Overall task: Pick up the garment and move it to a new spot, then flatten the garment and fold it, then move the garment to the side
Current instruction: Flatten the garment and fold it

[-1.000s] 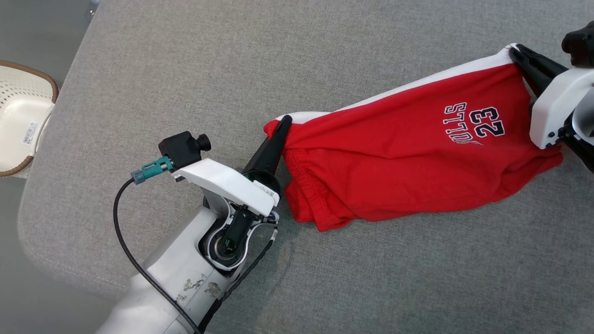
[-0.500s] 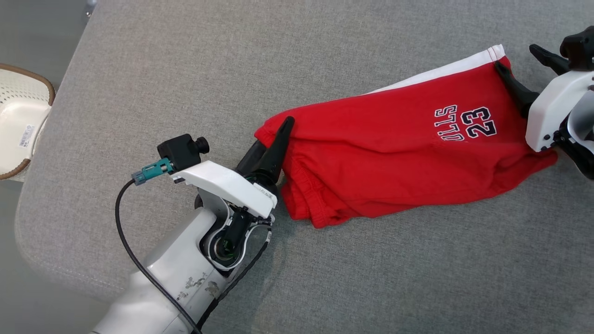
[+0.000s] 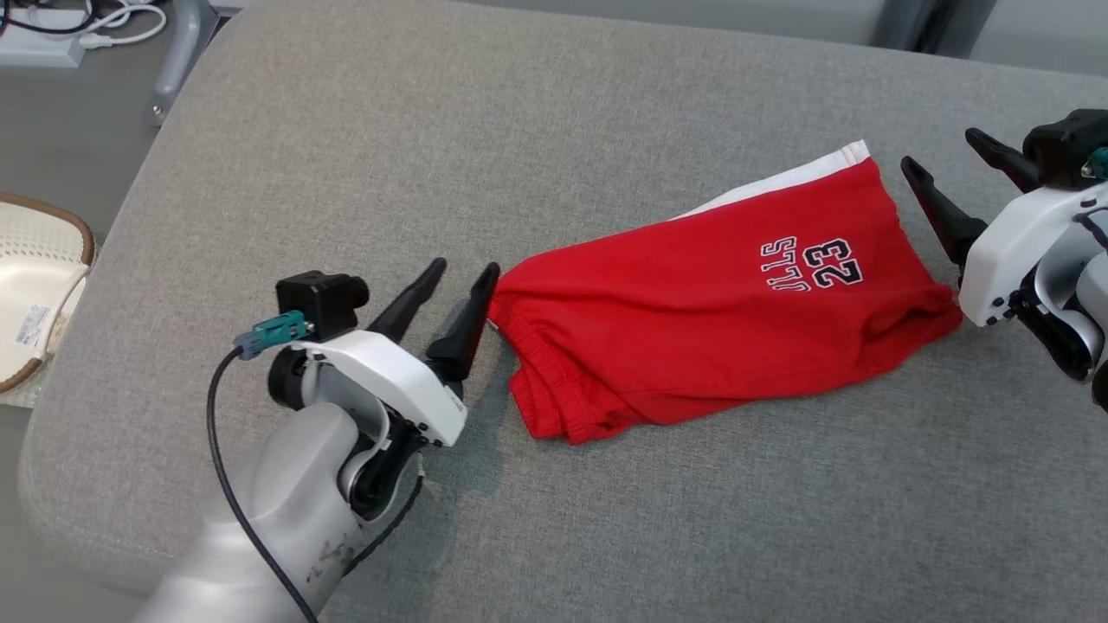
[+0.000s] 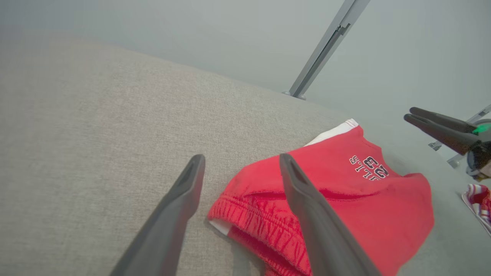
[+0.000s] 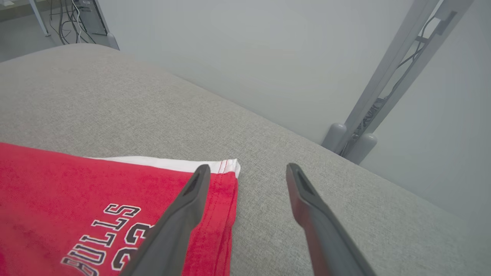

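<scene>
Lying rumpled on the grey cushion (image 3: 433,130), between the two arms: the red garment (image 3: 718,311). Left gripper (image 3: 467,266) spread wide and empty, just beside one end; right gripper (image 3: 937,147) likewise wide open, holding nothing, near the other. To flatten well, probably: come in low, pinch a corner at each end, pull apart evenly, avoid trapping folds underneath. From the left wrist view: ribbed waistband (image 4: 245,214) with a pale inner edge, plus a striped cloth (image 4: 477,195) far right. From the right wrist view: white hem corner (image 5: 226,166) with red stitching, close to one finger.
</scene>
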{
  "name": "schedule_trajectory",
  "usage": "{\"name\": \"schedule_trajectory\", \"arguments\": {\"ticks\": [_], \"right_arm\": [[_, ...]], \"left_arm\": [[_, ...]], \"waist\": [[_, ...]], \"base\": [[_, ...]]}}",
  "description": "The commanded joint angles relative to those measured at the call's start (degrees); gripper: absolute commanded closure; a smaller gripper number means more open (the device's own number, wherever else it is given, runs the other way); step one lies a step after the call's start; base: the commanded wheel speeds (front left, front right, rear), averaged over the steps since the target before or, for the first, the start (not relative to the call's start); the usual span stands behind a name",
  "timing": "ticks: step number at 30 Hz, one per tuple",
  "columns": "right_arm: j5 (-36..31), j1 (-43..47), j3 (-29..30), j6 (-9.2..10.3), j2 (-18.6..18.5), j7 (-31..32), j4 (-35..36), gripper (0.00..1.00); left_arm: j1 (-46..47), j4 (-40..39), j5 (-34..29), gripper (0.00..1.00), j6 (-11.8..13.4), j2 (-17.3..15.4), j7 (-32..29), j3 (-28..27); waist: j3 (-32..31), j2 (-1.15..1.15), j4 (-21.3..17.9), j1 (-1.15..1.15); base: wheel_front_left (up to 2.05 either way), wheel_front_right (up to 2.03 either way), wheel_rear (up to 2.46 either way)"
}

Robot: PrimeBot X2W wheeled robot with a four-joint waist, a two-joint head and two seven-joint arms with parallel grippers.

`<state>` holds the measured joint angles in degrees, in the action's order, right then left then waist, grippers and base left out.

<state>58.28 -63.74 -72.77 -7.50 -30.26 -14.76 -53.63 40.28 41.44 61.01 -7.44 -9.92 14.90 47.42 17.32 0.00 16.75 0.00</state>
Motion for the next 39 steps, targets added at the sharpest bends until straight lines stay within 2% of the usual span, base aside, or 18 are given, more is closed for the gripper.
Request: {"name": "schedule_trajectory", "arguments": {"ticks": [1, 5, 9, 12, 16, 21, 25, 31, 35, 39], "right_arm": [[-0.58, 0.32, 1.21, 0.02, 0.04, -0.58, 0.21, 0.00], [-5.14, 1.67, 9.04, 0.02, -0.72, -0.53, 3.18, 0.00], [-13.20, 6.66, 20.60, 0.02, -0.65, -0.52, 8.34, 0.00], [-19.84, 12.43, 30.28, 0.02, 0.07, -0.51, 13.06, 0.00], [-28.88, 21.60, 41.60, 0.02, 2.74, -0.52, 19.52, 0.00], [-38.19, 32.85, 53.07, 0.02, 7.75, -0.52, 26.68, 0.00], [-43.54, 40.51, 59.15, 0.02, 12.07, -0.54, 31.21, 0.00], [-47.17, 49.16, 67.14, 0.02, 18.48, -0.53, 35.99, 0.00], [-48.13, 52.84, 69.79, 0.02, 21.25, -0.53, 37.10, 0.00], [-48.56, 54.69, 70.77, 0.02, 22.52, -0.53, 37.37, 0.00]], "left_arm": [[-0.40, 0.50, -1.87, 0.00, 0.00, -0.78, 0.29, -1.56], [-2.49, -1.58, -11.05, 0.00, 1.81, -0.84, 0.30, -9.46], [-6.64, -7.94, -21.26, 0.00, 4.56, -0.79, 0.26, -19.61], [-10.84, -14.25, -28.69, 0.00, 5.63, 0.52, 0.26, -27.40], [-17.05, -21.26, -36.87, 0.00, 4.87, 2.91, 0.26, -36.20], [-24.54, -27.70, -44.16, 0.00, 2.50, 5.67, 0.25, -43.23], [-29.61, -29.20, -46.34, 0.00, 1.20, 6.67, 0.26, -46.10], [-35.43, -30.01, -47.33, 0.00, 0.53, 6.85, 0.26, -45.70], [-37.80, -30.81, -47.01, 0.00, 0.88, 6.84, 0.27, -45.43], [-38.90, -31.12, -47.45, 0.00, 0.99, 6.83, 0.27, -44.55]], "waist": [[-1.74, 0.00, -0.97, 0.00], [-4.33, 0.00, -2.08, 0.00], [-7.11, 0.00, -3.34, 0.00], [-9.09, 0.00, -4.31, 0.00], [-11.11, 0.00, -5.66, 0.00], [-13.00, 0.00, -7.23, 0.00], [-14.58, 0.00, -8.45, 0.00], [-16.19, 0.00, -9.93, 0.00], [-16.68, 0.00, -10.47, 0.00], [-16.78, 0.00, -10.69, 0.00]], "base": [[0.00, 0.00, 0.00], [0.00, 0.00, 0.00], [0.00, 0.00, 0.00], [0.00, 0.00, 0.00], [0.00, 0.00, 0.00], [0.00, 0.00, 0.00], [0.00, 0.00, 0.00], [0.00, 0.00, 0.00], [0.00, 0.00, 0.00], [0.00, 0.00, 0.00]]}}
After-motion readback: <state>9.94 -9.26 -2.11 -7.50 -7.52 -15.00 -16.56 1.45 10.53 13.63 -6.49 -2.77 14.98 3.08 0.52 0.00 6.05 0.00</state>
